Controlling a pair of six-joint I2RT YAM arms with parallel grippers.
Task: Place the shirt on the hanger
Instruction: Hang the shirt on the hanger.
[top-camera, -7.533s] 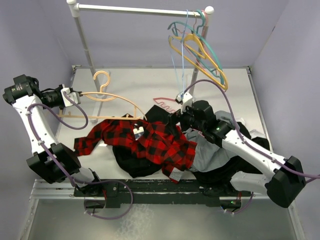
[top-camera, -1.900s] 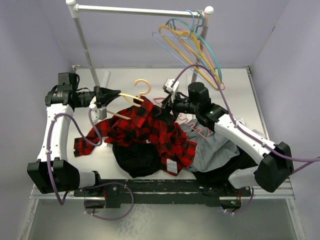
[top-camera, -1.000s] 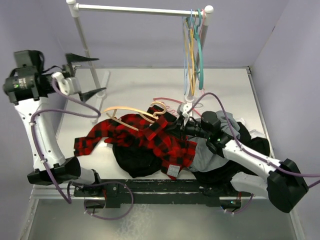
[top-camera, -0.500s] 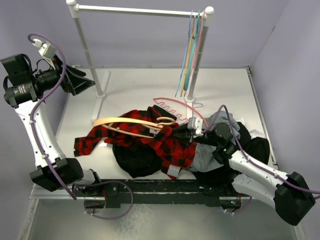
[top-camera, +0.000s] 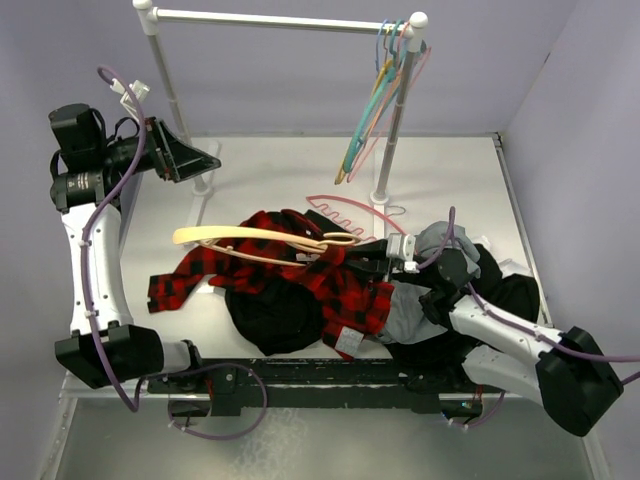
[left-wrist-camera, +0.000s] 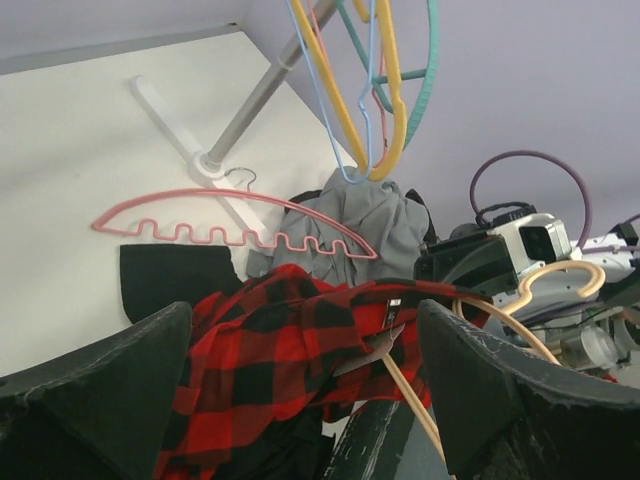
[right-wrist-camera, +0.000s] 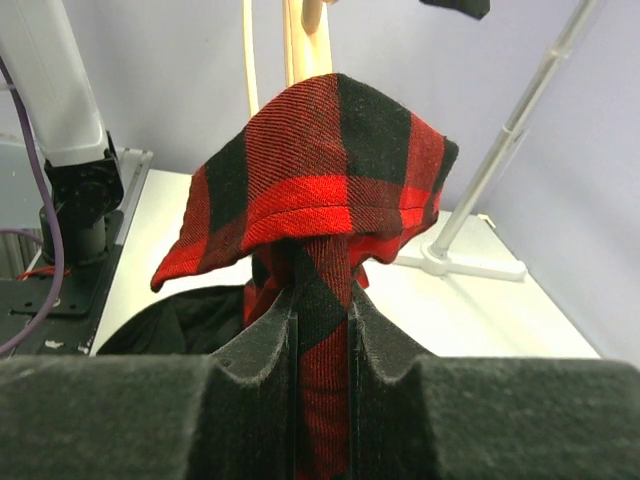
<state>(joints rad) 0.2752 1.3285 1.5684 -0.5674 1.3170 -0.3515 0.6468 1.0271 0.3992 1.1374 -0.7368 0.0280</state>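
Observation:
The red-and-black plaid shirt lies bunched mid-table over dark clothes. The pale tan hanger is held up above it, one end under the cloth, its hook pointing right. My right gripper is high above the shirt's right edge, shut on a fold of the shirt that stands up between its fingers, with the hanger behind. My left gripper hangs open and empty high at the back left, well clear. It looks across at the shirt and the hanger's hook.
A white rack stands at the back, with several coloured hangers swinging near its right post. A pink wavy hanger lies behind the shirt. A black garment and a grey garment lie along the near edge.
The left gripper has swung right, now open and empty. The right gripper has closed on the fold and risen; the hanger is now held up above the shirt. The rack's hangers keep swinging.

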